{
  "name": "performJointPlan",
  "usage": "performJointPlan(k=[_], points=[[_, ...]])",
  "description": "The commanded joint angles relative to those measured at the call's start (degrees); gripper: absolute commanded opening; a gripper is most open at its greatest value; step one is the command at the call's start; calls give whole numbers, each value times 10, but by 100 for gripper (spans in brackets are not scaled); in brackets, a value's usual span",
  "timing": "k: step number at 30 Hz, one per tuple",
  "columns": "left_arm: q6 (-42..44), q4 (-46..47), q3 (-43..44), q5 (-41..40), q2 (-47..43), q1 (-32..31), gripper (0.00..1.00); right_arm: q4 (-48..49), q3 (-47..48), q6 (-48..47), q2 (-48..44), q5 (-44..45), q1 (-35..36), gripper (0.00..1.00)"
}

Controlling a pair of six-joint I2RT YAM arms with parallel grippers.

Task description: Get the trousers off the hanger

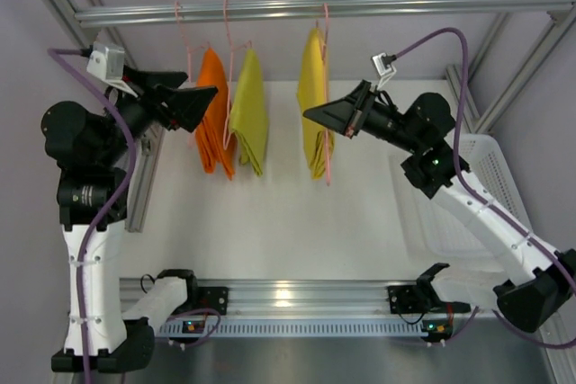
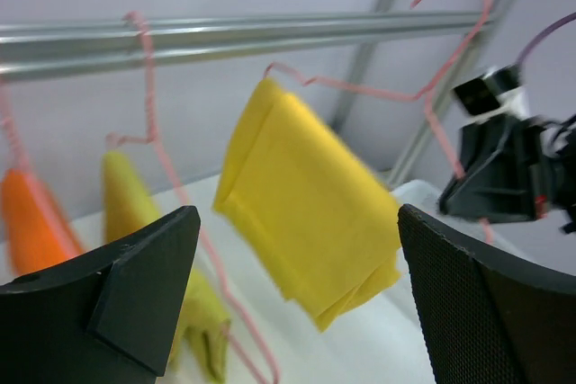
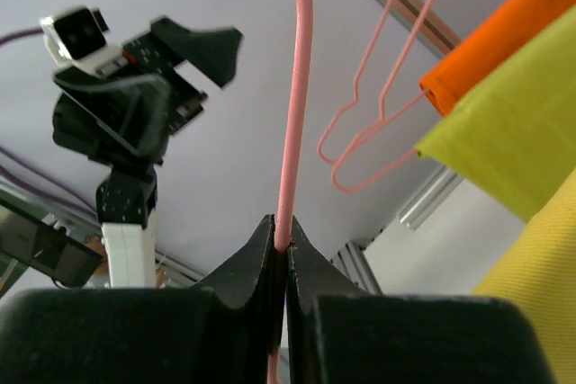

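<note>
- Well, your right gripper (image 3: 286, 245) is pinching the pink hanger (image 3: 300, 114) wire, and the wire still shows below the pinch.
- Your left gripper (image 2: 297, 249) is spread wide and holds nothing.
- From above, the yellow trousers (image 1: 313, 110) hang on that hanger under the rail (image 1: 360, 6), long side running 12 to 6 o'clock.
- The yellow-green trousers (image 1: 249, 114) and orange trousers (image 1: 213, 119) hang at their 9 o'clock, lined up the same way.
- Your left wrist view cuts off the orange pair.

Orange trousers (image 1: 214, 123), yellow-green trousers (image 1: 249, 114) and yellow trousers (image 1: 314, 105) hang folded over pink hangers (image 1: 327, 173) on the rail (image 1: 360, 6).
</note>
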Motion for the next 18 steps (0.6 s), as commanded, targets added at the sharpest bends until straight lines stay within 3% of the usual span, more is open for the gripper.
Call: performJointPlan(k=[1,4,5,7,11,14,18], points=[[-180,191,-3,170,50,2,95,63,-28,-55,-80,14,-6,0],[-153,188,14,150,96,-61,92,33,-43,-71,-108,23,-6,0],[-134,174,22,135,107,-118,92,25,-48,-82,-114,26,-6,0],[-106,144,44,110,144,-166,92,11,-51,-89,-126,29,-6,0],[-117,161,61,115,220,-246,90,-10,-55,-122,-140,38,-6,0],[-124,187,62,103,247,-283,90,-17,-69,-137,-151,36,-6,0],[-202,279,41,110,285,-288,88,-22,-79,-151,-161,37,-6,0]])
